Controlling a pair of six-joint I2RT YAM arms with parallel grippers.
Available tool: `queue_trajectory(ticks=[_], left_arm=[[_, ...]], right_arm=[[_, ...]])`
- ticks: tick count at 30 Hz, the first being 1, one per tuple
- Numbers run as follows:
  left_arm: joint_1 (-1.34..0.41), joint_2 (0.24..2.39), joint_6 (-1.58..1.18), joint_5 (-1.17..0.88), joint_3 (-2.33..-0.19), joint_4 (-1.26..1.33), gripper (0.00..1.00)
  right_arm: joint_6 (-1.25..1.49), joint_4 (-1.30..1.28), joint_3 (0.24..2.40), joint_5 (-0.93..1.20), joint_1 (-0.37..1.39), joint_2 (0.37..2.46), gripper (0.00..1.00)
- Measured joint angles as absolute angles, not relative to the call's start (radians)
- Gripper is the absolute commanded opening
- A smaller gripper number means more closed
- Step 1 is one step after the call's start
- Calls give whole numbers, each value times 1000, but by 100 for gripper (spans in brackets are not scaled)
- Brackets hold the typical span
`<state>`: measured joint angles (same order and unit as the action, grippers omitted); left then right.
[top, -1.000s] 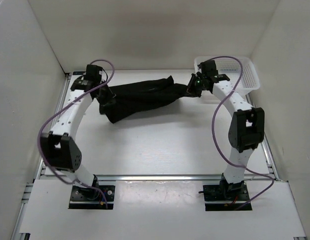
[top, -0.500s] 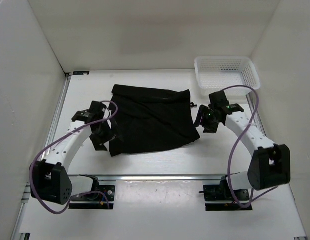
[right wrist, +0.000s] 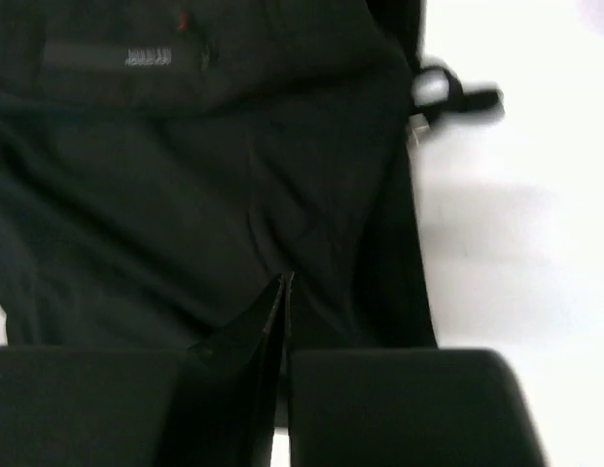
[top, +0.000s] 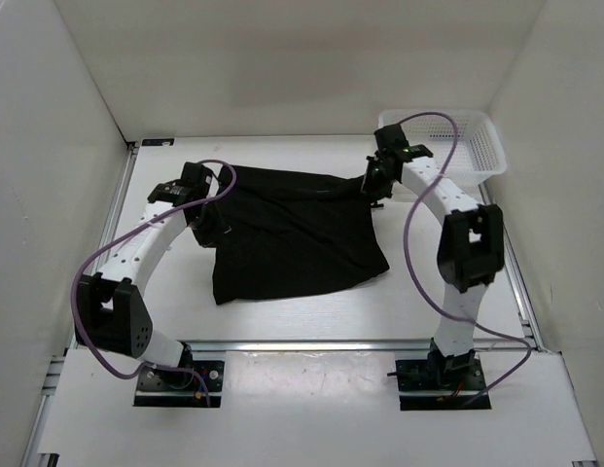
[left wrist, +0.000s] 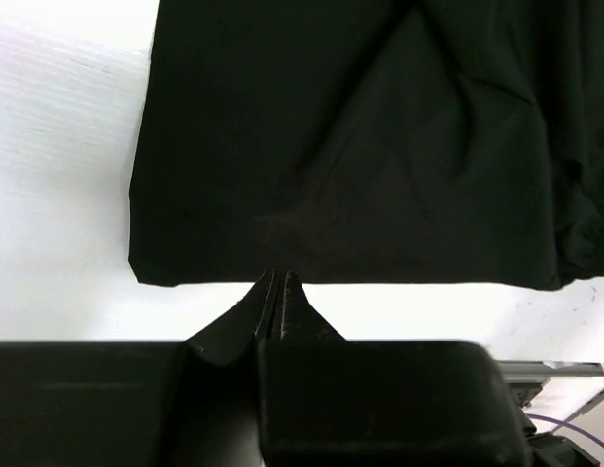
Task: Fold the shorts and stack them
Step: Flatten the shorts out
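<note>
Sitting beside right claw (top: 373, 183): mesh basket (top: 492, 148)

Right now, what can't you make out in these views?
Left wrist: whether the shut left gripper pinches the shorts hem; black on black.
Right wrist: same for the right gripper; picture blurred, drawstring smeared.
Top: left fingertips lost against the black cloth; basket partly behind the right arm.

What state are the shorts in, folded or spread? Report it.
Spread. The shorts lie open as one wide, wrinkled sheet on the table, not a compact fold. Whether any layer is doubled under, cannot tell.
</note>
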<state>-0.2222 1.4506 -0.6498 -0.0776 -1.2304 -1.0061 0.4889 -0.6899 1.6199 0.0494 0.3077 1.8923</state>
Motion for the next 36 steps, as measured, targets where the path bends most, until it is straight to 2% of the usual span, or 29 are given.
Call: queue_trajectory(ticks=[1, 3, 4, 5, 7, 12, 15, 16, 18, 19, 20, 21, 22, 29, 33, 34, 36], left_arm=[[-222, 1460, -649, -78, -1230, -1005, 11], [-223, 1462, -648, -78, -1230, -1004, 12], [-223, 1462, -646, -78, -1230, -1003, 12], [-223, 1462, -643, -78, -1230, -1001, 13], [-224, 1462, -638, -78, -1230, -1001, 13], [-224, 1468, -626, -79, -1230, -1001, 14], [-224, 1476, -618, -80, -1230, -1001, 14], [-224, 1481, -617, -80, -1230, -1002, 14], [-224, 1492, -613, -80, -1233, -1002, 14], [-224, 1496, -610, -80, -1235, -1002, 14], [-224, 1501, -609, -80, -1237, -1003, 14], [-222, 1504, -607, -81, -1239, -1003, 14], [-218, 1504, -604, -81, -1242, -1005, 14], [-197, 1504, -586, -94, -1258, -1014, 14], [-192, 1504, -583, -94, -1258, -1022, 14], [-192, 1504, -583, -94, -1258, -1023, 14], [-191, 1504, -583, -94, -1258, -1025, 14]], right_arm=[[488, -690, 1669, 49, 310, 1949, 10], [485, -707, 1769, 52, 318, 2050, 26], [484, -708, 1810, 53, 324, 2092, 52], [483, -714, 1844, 55, 331, 2127, 64], [480, -724, 1905, 60, 343, 2185, 79], [481, -753, 2054, 82, 369, 2307, 81], [493, -765, 2134, 89, 373, 2371, 72], [498, -767, 2160, 89, 373, 2390, 67], [504, -776, 2221, 89, 371, 2434, 48], [509, -786, 2255, 89, 371, 2458, 35], [517, -791, 2286, 88, 370, 2478, 13], [515, -793, 2304, 87, 370, 2491, 4], [525, -796, 2316, 84, 370, 2498, 0], [567, -774, 2352, 45, 367, 2502, 0], [603, -743, 2502, 43, 358, 2556, 1], [604, -731, 2532, 44, 355, 2568, 8], [592, -722, 2534, 27, 354, 2563, 38]])
